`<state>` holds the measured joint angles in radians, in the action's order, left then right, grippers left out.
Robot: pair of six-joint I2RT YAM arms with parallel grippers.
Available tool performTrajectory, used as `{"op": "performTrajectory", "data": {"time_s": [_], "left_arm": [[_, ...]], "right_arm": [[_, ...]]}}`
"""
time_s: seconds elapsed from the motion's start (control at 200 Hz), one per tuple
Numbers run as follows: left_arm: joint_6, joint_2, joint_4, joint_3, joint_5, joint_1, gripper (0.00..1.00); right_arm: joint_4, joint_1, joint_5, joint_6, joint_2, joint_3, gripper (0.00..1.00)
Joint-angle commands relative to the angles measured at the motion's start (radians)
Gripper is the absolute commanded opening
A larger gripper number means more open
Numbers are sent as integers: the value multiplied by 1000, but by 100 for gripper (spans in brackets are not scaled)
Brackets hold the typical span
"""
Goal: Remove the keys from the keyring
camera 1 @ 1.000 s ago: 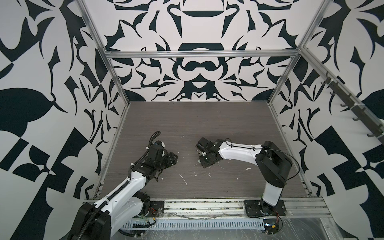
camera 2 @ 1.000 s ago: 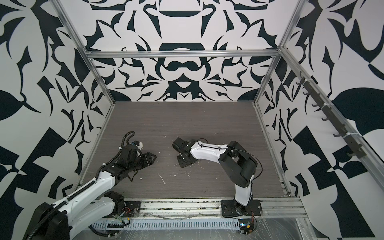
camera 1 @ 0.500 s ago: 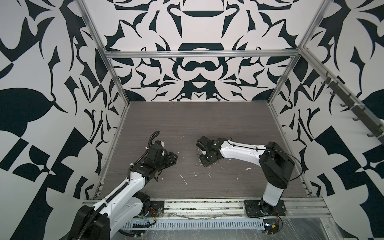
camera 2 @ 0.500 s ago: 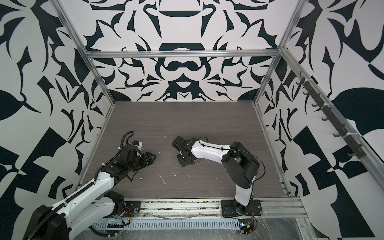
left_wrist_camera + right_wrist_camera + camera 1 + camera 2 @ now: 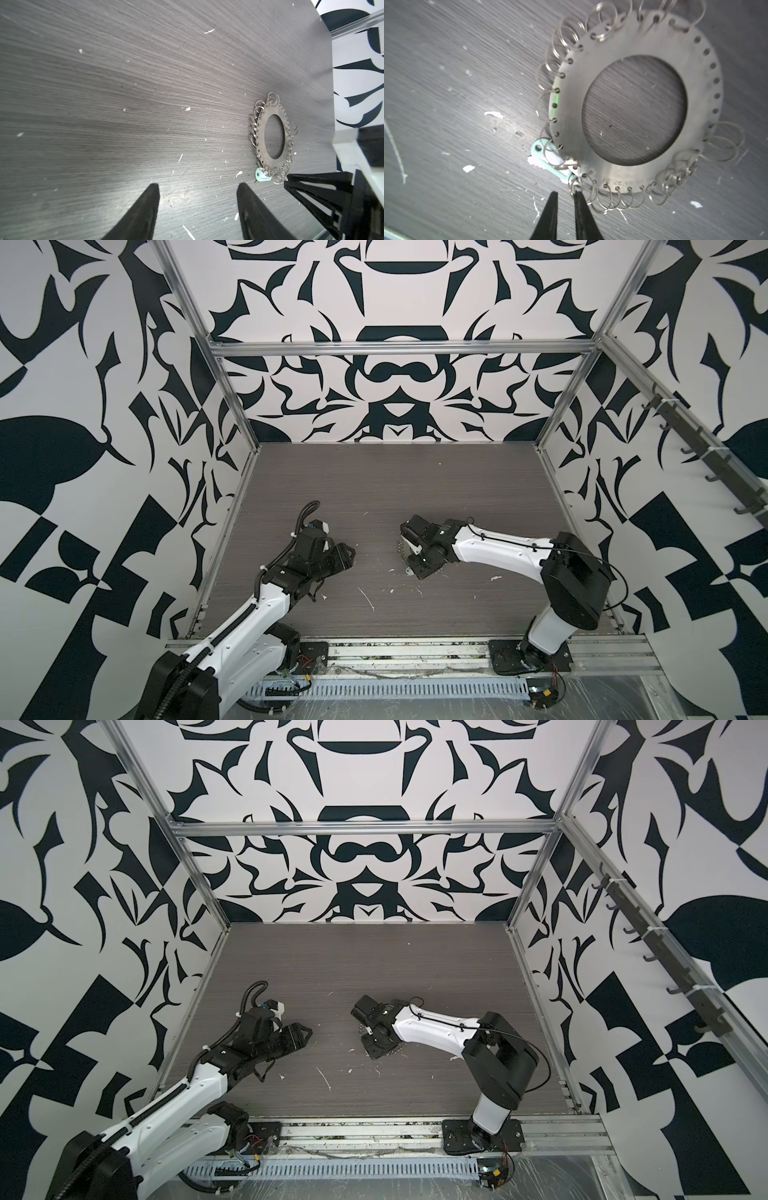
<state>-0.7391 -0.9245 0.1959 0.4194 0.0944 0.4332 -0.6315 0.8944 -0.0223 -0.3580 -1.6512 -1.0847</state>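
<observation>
The keyring (image 5: 566, 99) lies flat on the counter (image 5: 104, 104), which leaves its fringe of small split rings (image 5: 604, 201) splayed outward and reachable from above. The keys (image 5: 549, 154), a pale tag with a silver key under it, sit at the keyring's rim. They are partly tucked beneath the disc and seem threaded on a split ring, so they are not yet free.

The right tool (image 5: 565, 193) hovers just outside that same stretch of rim, pointing toward the keyring. Its jaws are parted by a narrow gap with nothing between them. One fingertip (image 5: 578, 196) is touching or just beside a split ring next to the tag. Such a narrow gap probably suits pinching the thin tag or wire rather than the wide disc.

In both top views the right arm stretches low from its base, its wrist bent down over the keyring. The left tool (image 5: 197, 186) is wide open and empty. It sits low over the counter, well apart from the keyring and facing roughly its way, likely placed to steady the disc.
</observation>
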Motion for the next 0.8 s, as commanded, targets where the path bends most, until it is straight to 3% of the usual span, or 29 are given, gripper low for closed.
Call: {"op": "performTrajectory", "data": {"time_s": [0.0,0.28,0.795], "left_arm": [[2,9,22,27,-1,4,63],[3,-8,17,35,6,4,63],[4,-5,17,31,5,3,63]], "right_arm": [[26,2,-8,-75,77,25,24],[151,-50,32,-355,140,144,25],[220,-91,73,-428,122,201,24]]}}
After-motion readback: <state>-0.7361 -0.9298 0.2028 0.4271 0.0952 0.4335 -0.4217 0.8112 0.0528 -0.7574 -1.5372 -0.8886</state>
